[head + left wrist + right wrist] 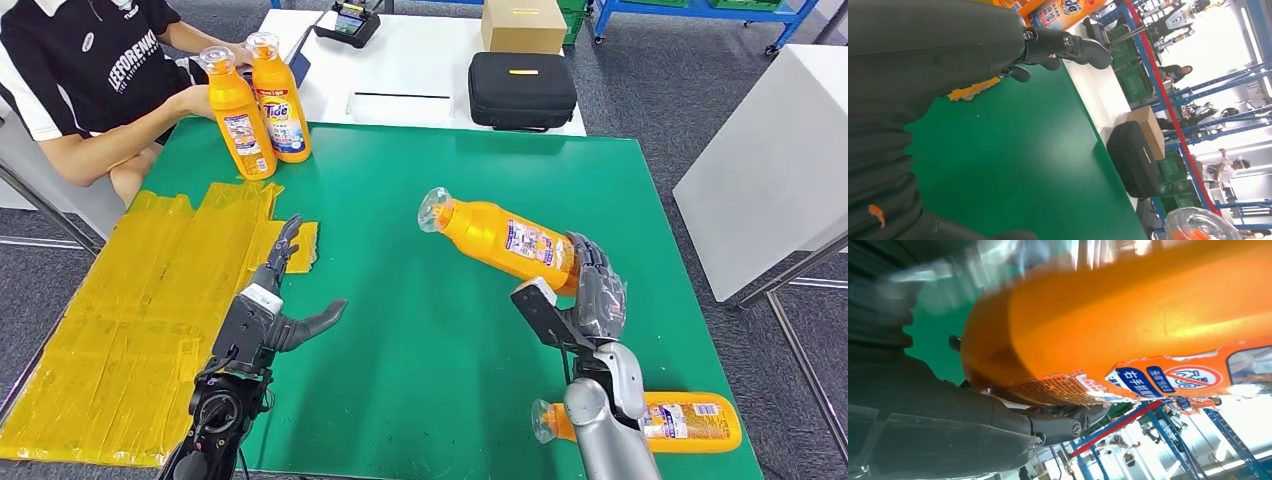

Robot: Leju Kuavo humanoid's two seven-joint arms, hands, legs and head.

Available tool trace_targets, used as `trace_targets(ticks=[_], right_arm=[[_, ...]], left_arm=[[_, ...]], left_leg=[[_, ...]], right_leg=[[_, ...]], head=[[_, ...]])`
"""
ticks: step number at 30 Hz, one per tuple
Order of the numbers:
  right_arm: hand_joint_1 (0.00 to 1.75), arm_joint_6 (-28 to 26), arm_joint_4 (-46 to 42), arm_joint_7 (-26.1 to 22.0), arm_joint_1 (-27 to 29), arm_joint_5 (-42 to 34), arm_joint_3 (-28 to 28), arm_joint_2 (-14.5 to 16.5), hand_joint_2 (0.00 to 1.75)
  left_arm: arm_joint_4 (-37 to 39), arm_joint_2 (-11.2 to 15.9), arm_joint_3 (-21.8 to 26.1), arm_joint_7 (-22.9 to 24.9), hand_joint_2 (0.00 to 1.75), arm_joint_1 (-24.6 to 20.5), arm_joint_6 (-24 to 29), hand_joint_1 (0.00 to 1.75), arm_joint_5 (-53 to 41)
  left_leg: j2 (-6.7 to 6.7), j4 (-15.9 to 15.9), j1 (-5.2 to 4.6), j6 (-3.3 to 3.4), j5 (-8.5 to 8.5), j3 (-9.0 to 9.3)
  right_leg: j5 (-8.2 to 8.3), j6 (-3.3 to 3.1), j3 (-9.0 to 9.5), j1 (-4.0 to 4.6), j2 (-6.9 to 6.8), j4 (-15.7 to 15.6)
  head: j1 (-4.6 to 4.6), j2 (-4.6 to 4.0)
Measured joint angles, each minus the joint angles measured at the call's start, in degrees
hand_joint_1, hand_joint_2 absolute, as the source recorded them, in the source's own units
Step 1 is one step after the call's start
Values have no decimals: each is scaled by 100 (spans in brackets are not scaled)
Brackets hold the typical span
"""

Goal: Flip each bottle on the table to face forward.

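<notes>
Four orange bottles on my feed right now. My right hand (588,290), lower right of centre in the head view, is wrapped around the base end of one tilted bottle (500,236), holding it off the green tabletop (420,180) with the clear cap pointing to the upper left and a printed label facing up. In the right wrist view that bottle (1128,315) is smooth glossy orange plastic with a rounded base, and its label is peeling and ragged along the edge, with the grey fingers (1063,422) pressed under it.

My left hand (275,300), lower left of centre, is spread wide with nothing in it, fingers pointing up the frame and thumb out to the right, over the edge of a wrinkled patch of yellow tape (130,310).

A second bottle (680,422) lies flat on its side at the bottom right, partly behind my right arm. Two upright bottles (258,105) stand touching at the upper left, and a person's hand (190,100) is on the left one. A black zip case (522,90) and a cardboard box (523,25) sit on the white table beyond.
</notes>
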Motion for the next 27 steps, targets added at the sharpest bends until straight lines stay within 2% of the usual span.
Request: trace_targets(ticks=[6,11,16,21,27], right_arm=[[175,2,-33,-78,-14,-142,16,46,175],[175,15,-116,-806,-28,-1312,150,217,175],[175,25,-120,-1098,-217,-2067,591,400,175],[175,105,4,-1196,-414,-2265,1144,525,175],[175,272,226,-1329,-620,-2509,1708,659,175]], left_arm=[[-1,0,-14,1,175,-19,-36,0,3],[-50,0,-161,5,175,-35,-368,0,99],[-70,0,-393,85,175,-168,-778,0,553],[-82,0,-526,159,175,-237,-1176,0,1145],[-109,2,-566,301,175,-277,-1394,0,1739]], left_leg=[[-1,0,-1,0,0,-3],[0,0,-1,0,0,-6],[1,0,2,0,1,-5],[1,0,3,1,3,-6],[0,0,2,1,3,-7]], right_leg=[[0,0,-2,-2,0,0],[0,0,-5,-1,1,0],[0,0,-6,1,1,1],[0,-1,-6,1,1,2],[0,-1,-8,1,1,2]], head=[[1,0],[0,0],[1,0],[1,0],[1,0]])
